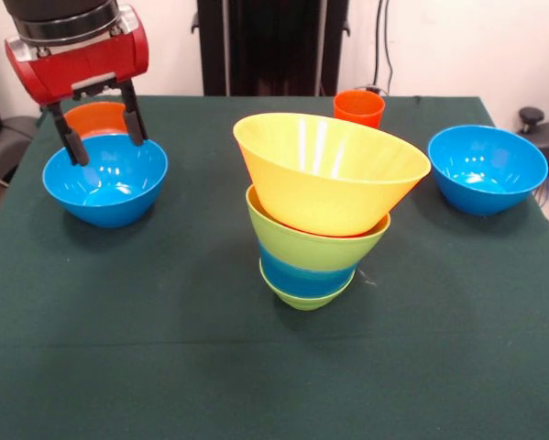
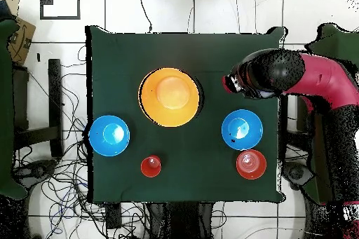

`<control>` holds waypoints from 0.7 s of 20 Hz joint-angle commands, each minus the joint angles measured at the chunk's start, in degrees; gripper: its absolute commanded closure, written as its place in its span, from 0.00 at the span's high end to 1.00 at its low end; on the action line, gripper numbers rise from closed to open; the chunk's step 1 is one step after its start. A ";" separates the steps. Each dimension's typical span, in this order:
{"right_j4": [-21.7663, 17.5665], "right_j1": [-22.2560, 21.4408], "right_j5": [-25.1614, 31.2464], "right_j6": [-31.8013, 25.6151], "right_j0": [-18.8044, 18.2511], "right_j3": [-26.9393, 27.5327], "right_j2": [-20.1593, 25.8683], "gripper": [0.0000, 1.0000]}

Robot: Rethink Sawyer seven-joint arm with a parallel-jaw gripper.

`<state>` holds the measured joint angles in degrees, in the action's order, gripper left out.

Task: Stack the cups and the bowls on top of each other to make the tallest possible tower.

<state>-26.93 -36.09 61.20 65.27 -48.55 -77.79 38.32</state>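
The tower (image 1: 312, 243) stands mid-table: a small green bowl, a blue one, a lime one and a large yellow bowl (image 1: 329, 170) tilted on top. It also shows in the overhead view (image 2: 170, 97). My gripper (image 1: 104, 147) is open and empty at the left, with its fingertips high above the table, on the near side of a blue bowl (image 1: 104, 183). An orange bowl (image 1: 95, 117) sits just behind that one. An orange cup (image 1: 358, 107) stands behind the tower. A second blue bowl (image 1: 487, 168) sits at the right. The yellow-green cup is out of view.
From above, my red arm (image 2: 308, 82) reaches in from the right beside the blue bowl (image 2: 242, 129). The orange bowl (image 2: 251, 164), the cup (image 2: 151, 167) and the other blue bowl (image 2: 109, 135) lie around the tower. Cables lie on the floor around the table.
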 commanded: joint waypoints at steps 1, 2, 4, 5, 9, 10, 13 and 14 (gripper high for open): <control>-4.49 2.16 -0.34 -16.14 -0.38 -2.16 2.45 1.00; -4.62 2.31 -0.39 -16.28 -0.63 -2.16 2.63 1.00; -5.02 2.56 -0.58 -16.31 -1.01 -2.21 2.99 1.00; -5.15 2.64 -0.62 -16.22 -1.06 -2.18 3.11 1.00; -5.48 2.69 -0.59 -16.26 -1.36 -2.31 3.40 1.00; -5.57 2.85 -0.68 -16.28 -1.43 -2.25 3.48 1.00; -6.40 4.06 -1.43 -17.01 -1.76 -1.66 3.50 1.00; -6.61 4.31 -1.59 -17.21 -1.88 -1.54 3.55 1.00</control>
<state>-27.88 -34.11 61.20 65.27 -50.34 -77.78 40.27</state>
